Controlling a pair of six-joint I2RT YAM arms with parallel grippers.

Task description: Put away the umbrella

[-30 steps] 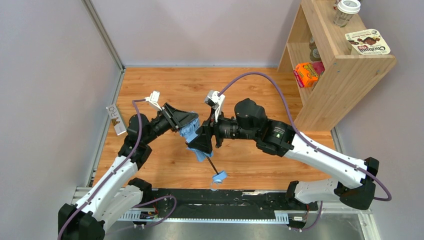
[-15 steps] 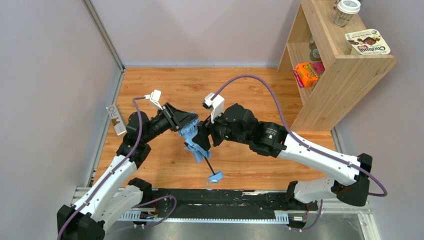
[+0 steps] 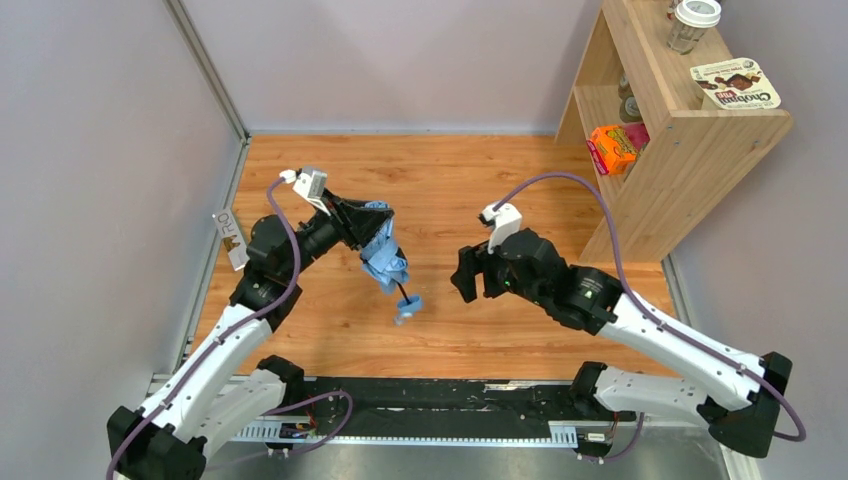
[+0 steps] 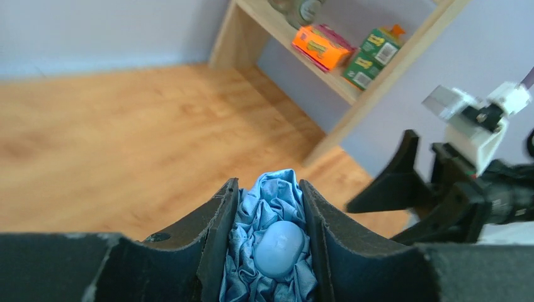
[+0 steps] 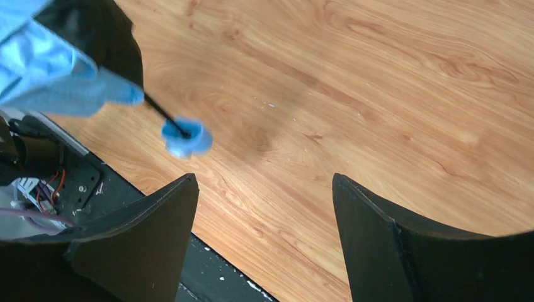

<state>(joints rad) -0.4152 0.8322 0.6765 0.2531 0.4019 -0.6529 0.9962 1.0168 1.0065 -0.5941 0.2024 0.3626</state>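
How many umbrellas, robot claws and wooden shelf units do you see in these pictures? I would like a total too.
umbrella: 1
claws: 2 (left claw, right claw)
wooden shelf unit: 1
Total: 4

Top cam high at 6 o'clock, looking down on table (image 3: 480,180). Left wrist, close, faces 3 o'clock toward shelf (image 4: 378,88); right wrist faces 8 o'clock; all share umbrella (image 3: 385,255).

Soft, even light is washing over the tabletop (image 3: 500,180), leaving only faint shadows beneath the umbrella (image 3: 383,262). In my left wrist view, everything beyond the umbrella is blurring; the fingers (image 5: 138,245) of my right claw (image 5: 263,180) are showing as dark shapes.
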